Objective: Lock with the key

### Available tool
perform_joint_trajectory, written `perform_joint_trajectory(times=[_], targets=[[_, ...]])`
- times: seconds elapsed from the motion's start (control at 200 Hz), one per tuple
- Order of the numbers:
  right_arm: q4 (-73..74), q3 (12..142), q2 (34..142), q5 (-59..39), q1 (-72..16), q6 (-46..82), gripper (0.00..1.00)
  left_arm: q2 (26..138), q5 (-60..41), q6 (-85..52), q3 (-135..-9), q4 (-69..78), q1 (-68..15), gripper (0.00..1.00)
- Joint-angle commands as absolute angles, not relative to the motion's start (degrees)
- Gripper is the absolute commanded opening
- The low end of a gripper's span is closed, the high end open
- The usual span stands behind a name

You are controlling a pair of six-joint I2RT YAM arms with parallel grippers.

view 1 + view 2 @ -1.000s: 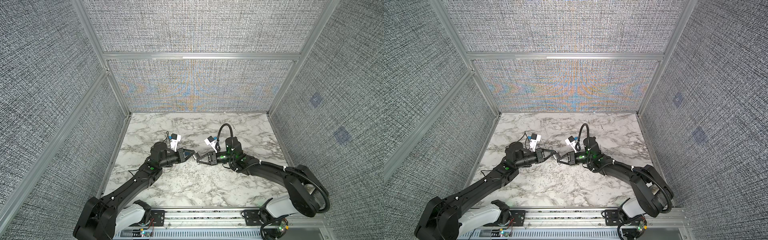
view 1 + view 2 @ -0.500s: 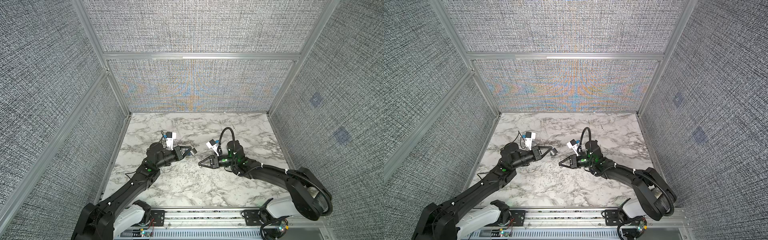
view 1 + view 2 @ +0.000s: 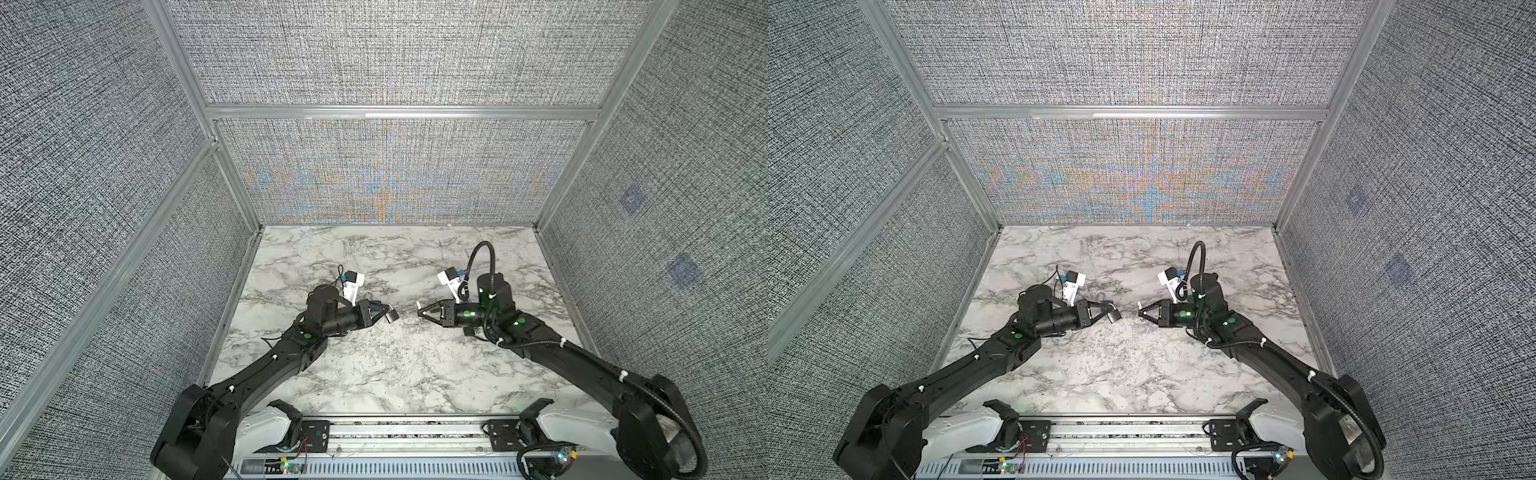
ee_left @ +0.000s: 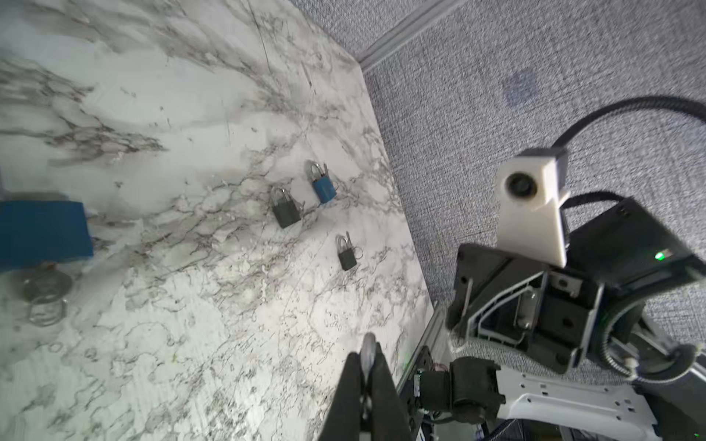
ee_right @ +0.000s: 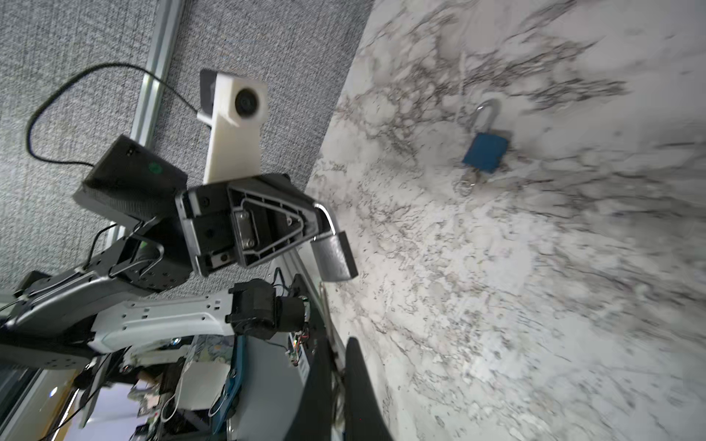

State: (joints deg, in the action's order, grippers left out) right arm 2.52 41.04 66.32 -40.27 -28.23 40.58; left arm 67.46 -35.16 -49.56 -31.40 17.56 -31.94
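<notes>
The pincers are drawing apart after meeting tip to tip. The left pincer (image 3: 384, 313) is clamping the black padlock (image 3: 392, 317) by its shackle above the table's (image 3: 374, 374) middle. The right pincer (image 3: 421, 309), facing it across a small gap, is pinching the key (image 3: 1139, 306).

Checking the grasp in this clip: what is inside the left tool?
The left tool is shut on the shackle of a dark padlock, whose body hangs clear. The pinched stretch of shackle is covered by the fingers.
</notes>
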Motion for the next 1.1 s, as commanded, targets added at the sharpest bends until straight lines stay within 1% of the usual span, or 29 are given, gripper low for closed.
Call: perform_joint_trajectory(times=[0.0,0.14,0.275,0.405,0.59,0.82,1.095], targets=[[-11.3,42.28,62.72,-34.19,-25.39,36.4,0.0,69.88,-35.21,-47.49,-31.71,17.56,-34.38,0.0],[-19.6,42.1,57.6,-30.54,-21.99,34.79,0.0,76.04,-34.38,-47.72,-33.42,20.07,-39.1,0.0],[-23.56,40.04,53.34,-29.22,-19.23,34.84,0.0,82.66,-33.18,-46.57,-37.85,19.95,-43.53,0.0],[-27.9,38.68,50.67,-26.73,-18.27,34.16,0.0,89.18,-32.17,-47.08,-40.88,21.28,-46.49,0.0],[-30.17,36.2,48.06,-26.27,-18.11,33.99,0.0,97.13,-31.99,-48.36,-45.01,22.67,-49.4,0.0],[-29.16,34.5,47.72,-26.27,-18.04,34.34,0.0,104.7,-32.17,-49.38,-49.66,23.03,-51.16,0.0],[-27.25,33.49,51.16,-27.56,-18.1,33.68,0.0,110.52,-32.11,-50.27,-52.78,21.93,-51.16,0.0]])
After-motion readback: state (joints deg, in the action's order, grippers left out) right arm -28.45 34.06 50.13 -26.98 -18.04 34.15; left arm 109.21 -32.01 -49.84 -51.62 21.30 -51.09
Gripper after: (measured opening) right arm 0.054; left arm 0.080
